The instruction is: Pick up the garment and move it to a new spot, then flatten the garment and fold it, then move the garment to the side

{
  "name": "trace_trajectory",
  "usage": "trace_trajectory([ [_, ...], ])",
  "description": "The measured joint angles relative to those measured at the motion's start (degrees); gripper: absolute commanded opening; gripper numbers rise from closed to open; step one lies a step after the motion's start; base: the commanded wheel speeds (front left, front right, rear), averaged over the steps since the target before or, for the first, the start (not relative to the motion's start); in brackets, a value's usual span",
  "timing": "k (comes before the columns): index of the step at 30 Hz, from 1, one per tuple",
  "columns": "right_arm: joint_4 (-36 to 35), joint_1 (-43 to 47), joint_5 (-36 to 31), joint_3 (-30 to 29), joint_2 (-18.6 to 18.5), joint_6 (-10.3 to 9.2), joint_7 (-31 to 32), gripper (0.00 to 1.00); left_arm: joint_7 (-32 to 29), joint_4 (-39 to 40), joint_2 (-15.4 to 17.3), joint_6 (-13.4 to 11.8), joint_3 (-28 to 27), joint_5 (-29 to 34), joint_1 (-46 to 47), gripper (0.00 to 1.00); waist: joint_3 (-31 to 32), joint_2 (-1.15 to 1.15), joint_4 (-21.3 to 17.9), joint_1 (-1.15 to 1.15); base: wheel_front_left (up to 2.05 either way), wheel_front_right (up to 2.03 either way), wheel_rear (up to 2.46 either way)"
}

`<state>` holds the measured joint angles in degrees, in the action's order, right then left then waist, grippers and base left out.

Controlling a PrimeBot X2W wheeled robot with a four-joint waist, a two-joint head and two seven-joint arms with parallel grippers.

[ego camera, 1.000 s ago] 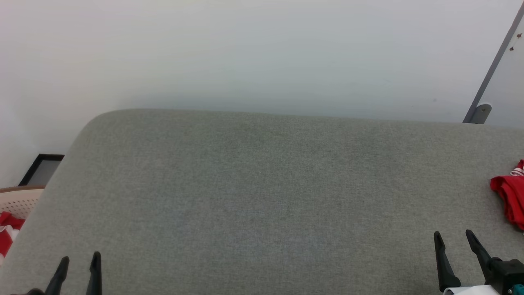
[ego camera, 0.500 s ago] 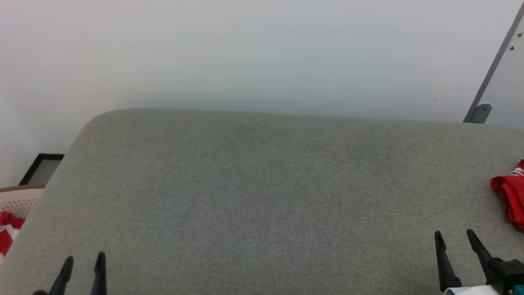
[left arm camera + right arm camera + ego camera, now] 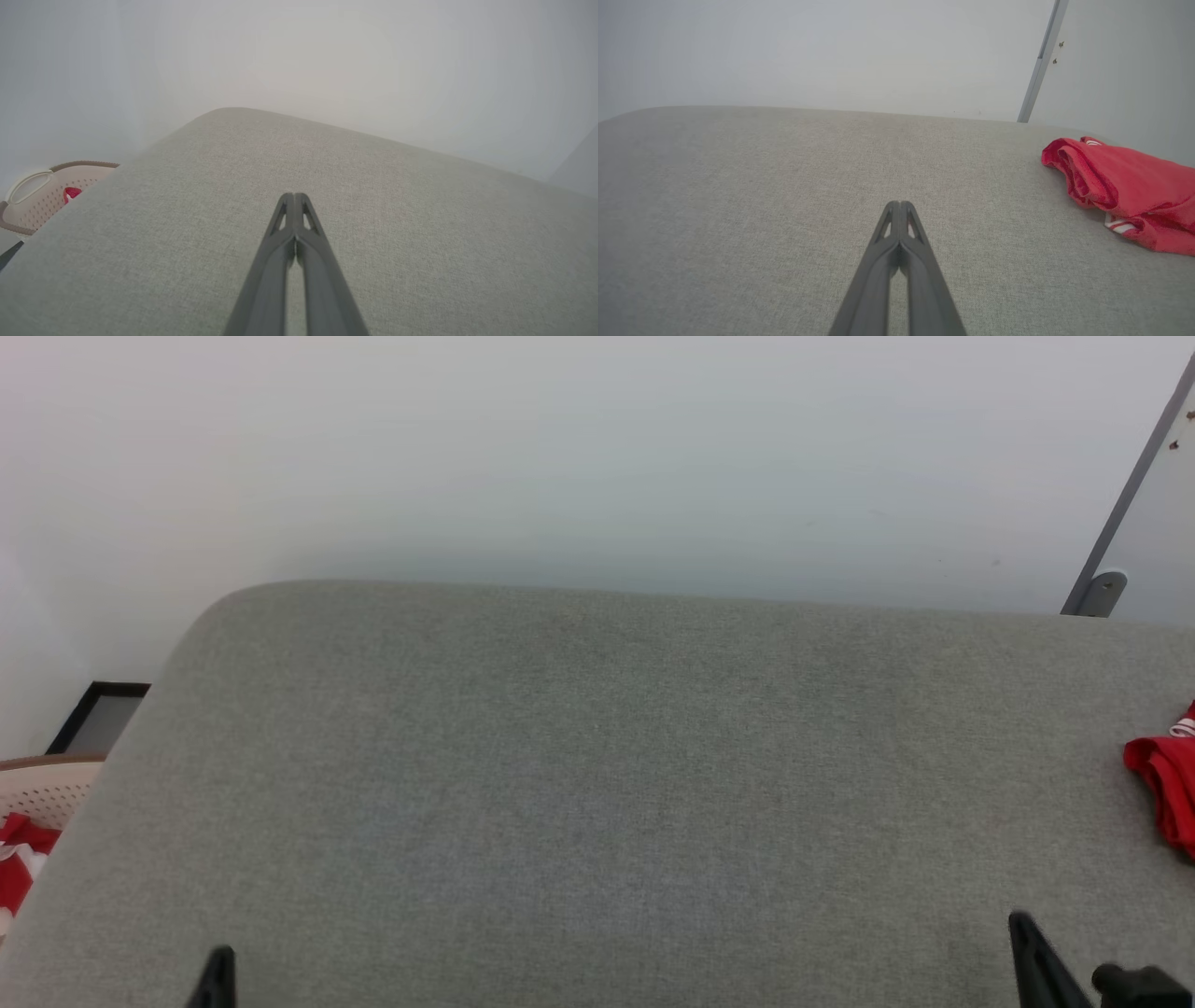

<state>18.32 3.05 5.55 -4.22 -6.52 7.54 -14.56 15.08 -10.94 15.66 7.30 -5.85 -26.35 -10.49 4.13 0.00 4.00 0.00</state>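
Garment (image 3: 1125,186) lies bunched, untouched, at the frame's right edge on the desk (image 3: 597,756), while left pincer (image 3: 294,198) and right pincer (image 3: 900,205) have just closed fully on nothing, so pickup hasn't begun.

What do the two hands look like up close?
Left hand and right hand match: each has two long, matte dark grey fingers tapering to narrow tips, with a small triangular cut-out near each tip.

Looks along the closed right gripper (image 3: 900,204) over a grey pad (image 3: 738,210). Finds a red shirt (image 3: 1134,186) crumpled on the pad's right.
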Motion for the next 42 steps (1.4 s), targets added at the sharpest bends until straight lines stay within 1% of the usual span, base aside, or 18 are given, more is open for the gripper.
trace_trajectory([
  [2, 1.00, 0.63, 0.34, 0.00, 0.35, 0.00, 0.32, 0.00, -0.15, -0.97, -0.98, 0.00, 0.33, -0.15, -0.39, 0.00, -0.02, 0.00, -0.02, 0.00, 0.00, 0.00, 0.00],
  [4, 1.29, 0.69, 2.15, -0.11, 0.49, 0.00, 1.05, 0.00, -0.88, -1.23, -1.45, 0.00, 0.40, -1.74, -0.37, 0.00, -0.09, 0.00, -0.09, 0.00, 0.00, 0.00, 0.00],
  [23, -0.02, -1.05, 22.92, -0.51, 1.25, 0.00, 5.76, 0.00, -5.97, -1.64, -4.11, 0.00, 0.15, -17.35, 3.39, 0.00, -0.74, 0.00, -0.69, 0.00, 0.00, 0.00, 0.00],
  [42, -1.20, -3.13, 39.55, -0.92, 1.78, 0.00, 9.75, 0.00, -10.02, -2.03, -6.37, 0.00, 0.00, -30.05, 6.80, 0.00, -1.39, 0.00, -1.29, 0.00, 0.00, 0.00, 0.00],
])
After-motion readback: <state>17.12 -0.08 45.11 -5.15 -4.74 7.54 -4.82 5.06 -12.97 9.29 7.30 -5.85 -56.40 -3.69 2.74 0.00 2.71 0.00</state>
